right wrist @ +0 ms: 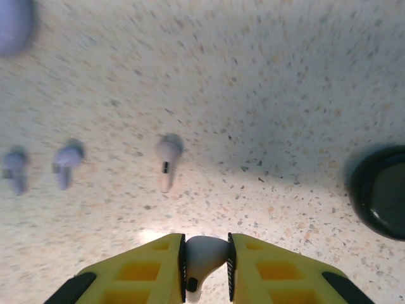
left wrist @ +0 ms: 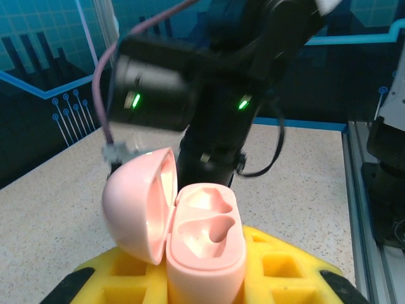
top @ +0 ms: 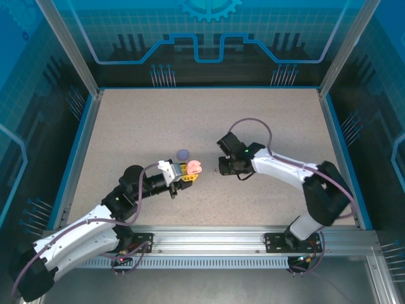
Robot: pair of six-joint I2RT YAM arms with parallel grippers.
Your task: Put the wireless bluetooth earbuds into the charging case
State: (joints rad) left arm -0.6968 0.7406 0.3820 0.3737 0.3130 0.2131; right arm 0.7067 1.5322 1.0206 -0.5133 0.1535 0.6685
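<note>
We note a speckled table (top: 209, 120) inside blue enclosure walls (top: 209, 38). The left arm (top: 95, 228) reaches fwd to mid-table. The right arm (top: 285, 168) comes in from the right, wrist tipped down close by the left gripper (left wrist: 205, 272).

Left gripper: yellow fingers (left wrist: 278, 269) pinch the pink case (left wrist: 205, 231) at its base. Lid hinged open to the left, both moulded wells facing the camera.

The lilac case (top: 183, 154) lies on the table just behind the pink case. The black case (right wrist: 380, 193) sits on the table at the right edge of the right wrist view.

Right gripper (right wrist: 205, 256): pads pressed in on a pale earbud (right wrist: 204, 248), stem down. Contact w/ table: none.

Loose on the table ahead are a second pale earbud (right wrist: 168, 158), then a lilac earbud (right wrist: 66, 161) to its left and a further lilac earbud (right wrist: 14, 168) at the frame edge.
</note>
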